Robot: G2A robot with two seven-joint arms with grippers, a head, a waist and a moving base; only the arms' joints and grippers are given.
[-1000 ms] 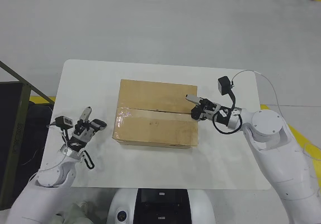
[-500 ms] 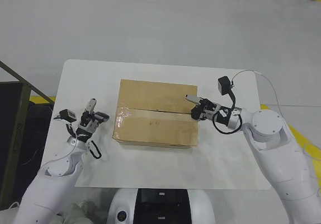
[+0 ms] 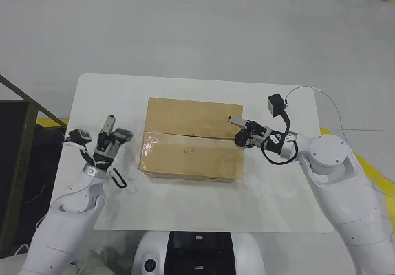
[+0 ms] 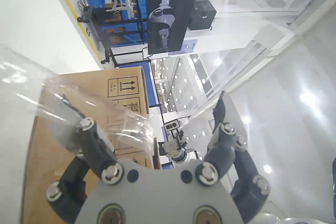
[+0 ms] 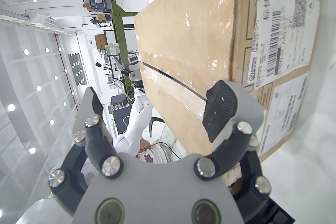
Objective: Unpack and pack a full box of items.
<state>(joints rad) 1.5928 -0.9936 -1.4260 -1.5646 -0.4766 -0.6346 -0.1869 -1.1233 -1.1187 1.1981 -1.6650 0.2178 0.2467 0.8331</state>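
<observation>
One box point(image 3: 192, 141), brown cardboard, rectangular, its flaps shut under glossy clear tape, sits mid-tabletop point(image 3: 101, 96). I have two tools. My right tool point(image 3: 237, 130) is spread at the box's right end, by the seam. My left tool point(image 3: 115, 128) is spread near its left end, with crinkled clear film point(image 4: 78, 101) across one finger.

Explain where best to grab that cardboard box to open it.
Probably the edge of a top flap at the centre seam, coming from above at the right end: the seam shows as a dark slit, beside the open right end effector.
</observation>
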